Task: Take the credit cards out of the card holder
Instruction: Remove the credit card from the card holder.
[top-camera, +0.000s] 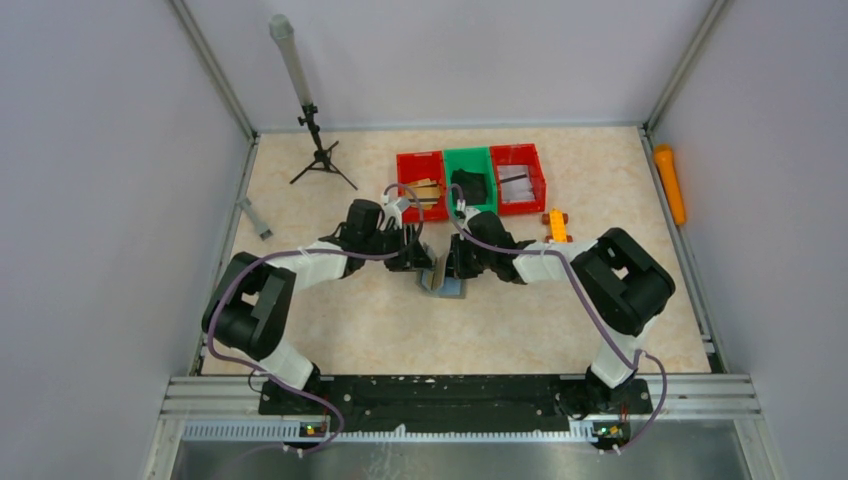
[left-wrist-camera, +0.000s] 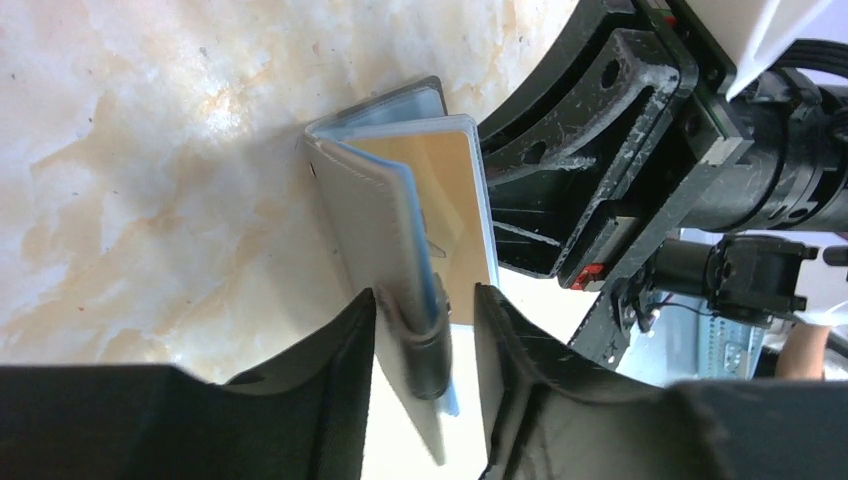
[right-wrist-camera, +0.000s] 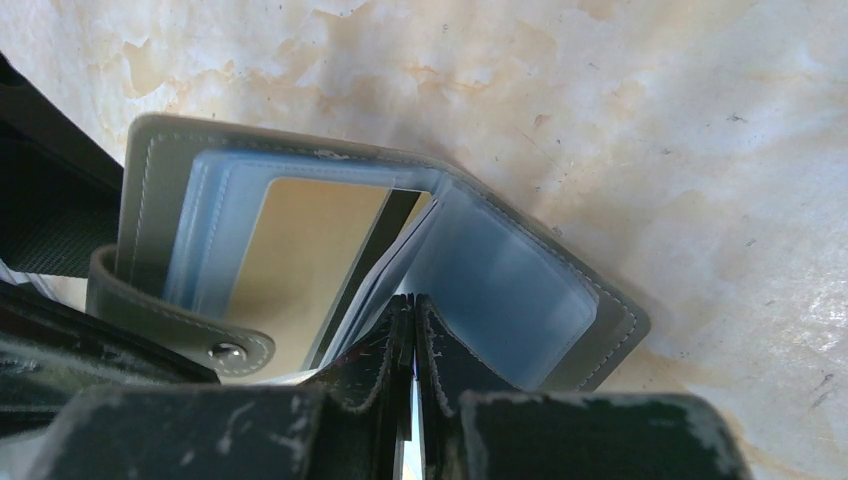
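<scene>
The grey card holder (top-camera: 441, 283) lies open, its left cover raised, at the middle of the table, between my two grippers. In the left wrist view its cover (left-wrist-camera: 370, 210) and snap tab sit between the jaws of my left gripper (left-wrist-camera: 425, 295). The left finger is against the cover and a gap shows at the right finger. A tan credit card (left-wrist-camera: 455, 190) sits in a bluish pocket, and this card (right-wrist-camera: 300, 250) also shows from the right wrist. My right gripper (right-wrist-camera: 411, 298) is shut at the holder's (right-wrist-camera: 600, 300) fold on a thin edge-on pocket leaf.
Two red bins (top-camera: 420, 185) (top-camera: 517, 178) and a green bin (top-camera: 468, 180) stand just behind the grippers. An orange toy (top-camera: 556, 225) lies to their right, a small tripod (top-camera: 318, 150) at the back left, and an orange cylinder (top-camera: 671, 183) outside the right rail.
</scene>
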